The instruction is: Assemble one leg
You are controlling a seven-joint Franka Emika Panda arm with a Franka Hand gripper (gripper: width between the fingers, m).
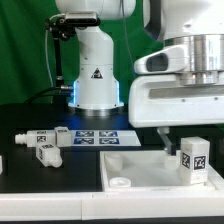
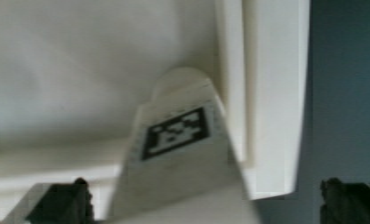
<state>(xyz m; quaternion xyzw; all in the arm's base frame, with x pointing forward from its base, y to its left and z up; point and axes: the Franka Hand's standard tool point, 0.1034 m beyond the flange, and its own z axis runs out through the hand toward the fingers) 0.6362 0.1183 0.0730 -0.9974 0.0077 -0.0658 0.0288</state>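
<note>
Bright, even light on the exterior view; blue glow at the robot base toward 9 o'clock. The wrist view is soft, blurred (tag legible).

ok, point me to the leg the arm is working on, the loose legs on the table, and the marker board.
leg (image 1: 192, 158): exterior view, on its tagged face.
leg (image 2: 178, 135): wrist view, on its tag.
loose legs (image 1: 45, 148): exterior view, on a tagged face of the nearer one.
marker board (image 1: 97, 138): exterior view, on its tags.
</note>
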